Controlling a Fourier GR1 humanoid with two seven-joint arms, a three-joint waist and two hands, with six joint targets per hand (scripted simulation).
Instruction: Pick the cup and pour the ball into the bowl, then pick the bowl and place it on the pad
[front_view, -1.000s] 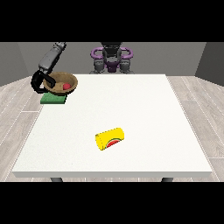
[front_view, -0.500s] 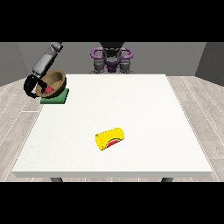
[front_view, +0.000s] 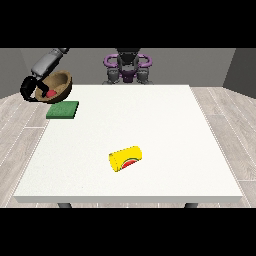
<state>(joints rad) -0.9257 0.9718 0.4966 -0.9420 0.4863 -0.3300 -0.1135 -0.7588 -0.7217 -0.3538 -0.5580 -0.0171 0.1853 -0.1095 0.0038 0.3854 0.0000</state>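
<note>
A brown bowl (front_view: 56, 86) with a red ball (front_view: 51, 93) inside hangs tilted in the air past the table's far corner at the view's left, its mouth tipped toward the left. It is gripped at the rim by the black hand at the view's left (front_view: 31, 89), fingers curled round its edge. Half a second ago the bowl sat low over the green pad (front_view: 63, 109); now it is higher and further out to the left, leaving the pad bare on the white table (front_view: 165, 125). The yellow cup (front_view: 125, 159) (lying on its side, as before) rests near the table's middle, long axis running left to right and slightly away, its open end facing the camera and leftward. The other hand is not visible.
</note>
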